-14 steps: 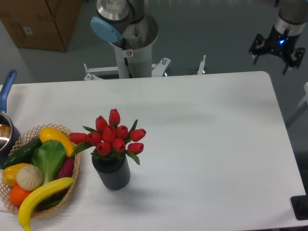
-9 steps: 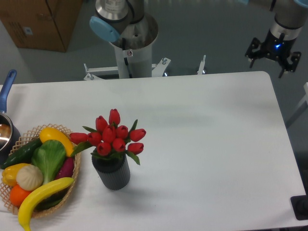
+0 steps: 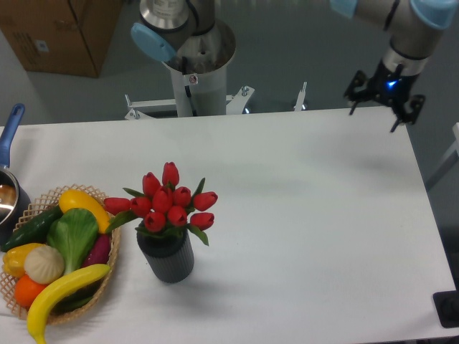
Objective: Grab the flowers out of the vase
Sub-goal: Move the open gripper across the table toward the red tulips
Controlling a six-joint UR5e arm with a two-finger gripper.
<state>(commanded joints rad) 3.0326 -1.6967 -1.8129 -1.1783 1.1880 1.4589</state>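
The flowers (image 3: 165,203), red closed tulip buds with green leaves, stand upright in the vase (image 3: 166,259), a small dark ribbed cylinder left of the table's centre. My gripper (image 3: 379,106) hangs over the table's far right corner, well away from the flowers, up and to their right. Its dark fingers (image 3: 354,102) are spread apart and open, with nothing between them. A blue light glows on its body.
A wicker basket (image 3: 109,276) of fruit and vegetables sits just left of the vase. A pot with a blue handle (image 3: 8,143) is at the left edge. The arm's metal base column (image 3: 201,68) stands behind the table, near a cardboard box (image 3: 61,32).
My gripper has moved left and slightly down, from beyond the table's far right corner to over its edge. The flowers and vase have not moved.
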